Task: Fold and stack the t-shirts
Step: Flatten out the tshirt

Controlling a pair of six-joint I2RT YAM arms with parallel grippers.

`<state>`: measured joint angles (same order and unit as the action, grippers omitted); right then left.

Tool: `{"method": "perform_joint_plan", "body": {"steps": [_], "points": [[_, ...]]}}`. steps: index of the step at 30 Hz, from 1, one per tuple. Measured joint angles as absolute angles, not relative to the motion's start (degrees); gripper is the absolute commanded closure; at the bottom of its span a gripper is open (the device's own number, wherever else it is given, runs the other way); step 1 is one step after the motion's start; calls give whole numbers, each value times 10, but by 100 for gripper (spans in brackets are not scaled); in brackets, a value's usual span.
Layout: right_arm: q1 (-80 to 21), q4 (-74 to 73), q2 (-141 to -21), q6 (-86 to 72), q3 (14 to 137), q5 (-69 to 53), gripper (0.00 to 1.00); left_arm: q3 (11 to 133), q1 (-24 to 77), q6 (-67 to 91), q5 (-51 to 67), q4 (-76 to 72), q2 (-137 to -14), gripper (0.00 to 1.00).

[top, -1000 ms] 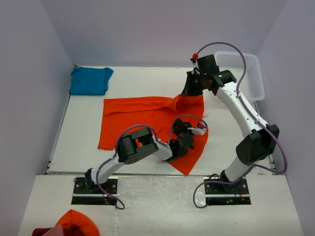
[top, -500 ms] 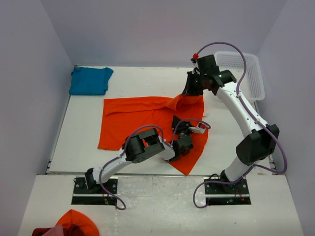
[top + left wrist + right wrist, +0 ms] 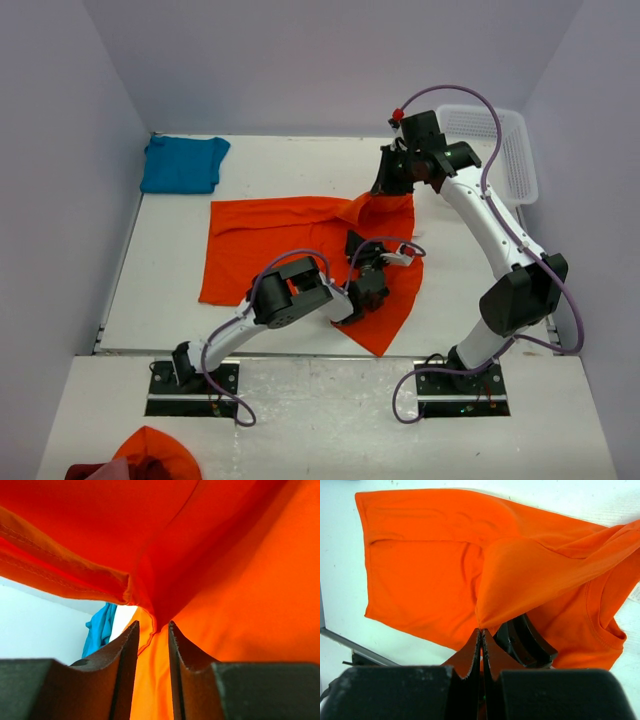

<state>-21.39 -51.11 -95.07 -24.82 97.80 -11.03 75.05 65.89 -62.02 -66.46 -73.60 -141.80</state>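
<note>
- Right end effector is clamped tight on the orange shirt, lifting its 1 o'clock edge off the surface.
- Left end effector is slightly open over the orange shirt, holding nothing.
- Teal shirt lies at 10 o'clock, well apart.

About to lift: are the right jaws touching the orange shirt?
Touching. The right wrist view shows the right jaws shut on a pinched fold of the orange shirt.
</note>
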Motion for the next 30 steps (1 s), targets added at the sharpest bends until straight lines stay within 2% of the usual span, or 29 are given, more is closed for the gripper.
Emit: {"method": "perform_joint_plan", "body": {"steps": [4, 5, 6, 10, 15, 27, 30], "points": [[-214, -513, -951, -248, 978, -110, 100, 720, 665, -614, -662, -736, -1396, 63], [-214, -513, -951, -248, 978, -110, 100, 710, 667, -608, -659, -736, -1387, 48], [-214, -513, -951, -248, 978, -110, 100, 703, 669, -604, -658, -736, -1380, 44], [-216, -513, -951, -248, 978, -110, 100, 687, 676, -598, -650, -741, -1355, 42], [-218, -515, -951, -248, 978, -110, 100, 660, 684, -600, -632, -744, -1340, 42], [-219, -518, -947, -248, 978, -110, 100, 649, 683, -565, -573, -745, -1339, 49], [-221, -521, -945, -248, 978, -106, 100, 649, 679, -554, -557, -745, -1338, 56]]}}
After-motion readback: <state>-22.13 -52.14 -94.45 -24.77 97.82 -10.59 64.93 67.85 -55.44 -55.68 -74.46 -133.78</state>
